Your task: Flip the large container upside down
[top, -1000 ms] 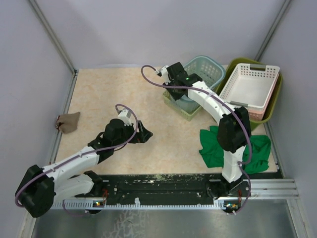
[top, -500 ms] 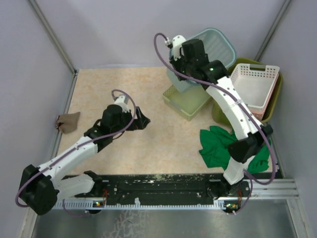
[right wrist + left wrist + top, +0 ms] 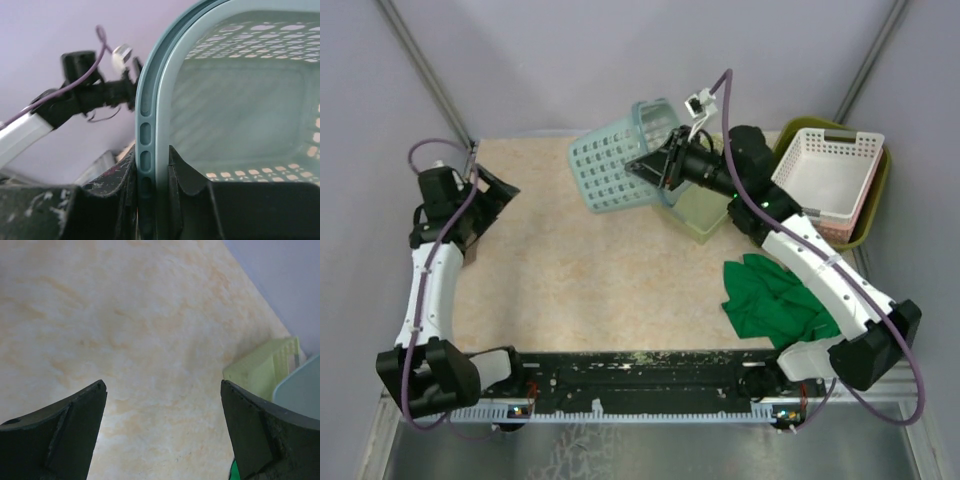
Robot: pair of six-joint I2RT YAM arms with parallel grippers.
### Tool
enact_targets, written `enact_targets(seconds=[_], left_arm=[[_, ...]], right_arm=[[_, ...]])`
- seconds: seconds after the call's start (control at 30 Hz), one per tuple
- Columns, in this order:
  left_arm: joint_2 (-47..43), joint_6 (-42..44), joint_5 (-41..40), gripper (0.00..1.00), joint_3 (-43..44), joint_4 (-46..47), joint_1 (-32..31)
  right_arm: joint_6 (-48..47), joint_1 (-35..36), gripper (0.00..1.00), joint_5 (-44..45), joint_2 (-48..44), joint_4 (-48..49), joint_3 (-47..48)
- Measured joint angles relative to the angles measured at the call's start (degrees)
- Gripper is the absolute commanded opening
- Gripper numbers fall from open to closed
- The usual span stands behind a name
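Two pincers, very different jobs right now. The right pincer (image 3: 652, 168) is clamped on the rim of the teal basket (image 3: 608, 172), one finger inside the wall and one outside. It's holding the basket up off the table (image 3: 570, 280), tipped on its side with the mouth facing back toward the arm. The left pincer (image 3: 163, 385) is spread wide with nothing between its fingers, way off beyond the teal basket's base.

Thing is, going by the grip, the large container (image 3: 800, 127) looks to me like the teal basket. The dark olive tub sits behind the right pincer, on its wrist side, well apart from the fingertips. It's upright, with the white basket (image 3: 820, 180) nested inside it. Just below the right pincer is the pale yellow-green basket (image 3: 700, 222), and further back along the arm there's a green cloth (image 3: 775, 300).

What could go wrong, imo:
- The grip is only a pinch on a thin rim, with the whole basket hanging off it. Any wrist roll could make it pivot or slip out and drop onto the yellow-green basket underneath.
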Motion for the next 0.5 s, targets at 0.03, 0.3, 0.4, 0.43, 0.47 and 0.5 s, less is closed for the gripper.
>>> enact_targets(seconds=[0.03, 0.3, 0.4, 0.43, 0.47, 0.5], left_arm=[[0.55, -0.48, 0.66, 1.00, 0.87, -1.62, 3.41], [0.50, -1.14, 2.23, 1.00, 2.32, -8.50, 10.56], [0.39, -1.01, 2.43, 1.00, 2.32, -9.33, 10.54], [0.31, -1.01, 2.49, 1.00, 2.32, -9.44, 10.54], [0.09, -1.01, 2.60, 1.00, 2.32, -9.55, 10.54], [-0.22, -1.01, 2.75, 1.00, 2.32, -9.60, 10.54]], right_arm=[[3.13, 0.52, 0.00, -1.73, 0.31, 4.11, -2.60], [37.77, 3.78, 0.00, -12.70, 9.20, 52.96, -23.15], [51.82, 3.91, 0.00, -13.14, 18.58, 73.48, -26.18], [55.19, 3.91, 0.00, -13.07, 21.44, 78.51, -27.17], [57.27, 3.91, 0.00, -12.94, 23.39, 81.46, -28.33], [58.64, 3.91, 0.00, -12.87, 24.61, 83.43, -29.66]])
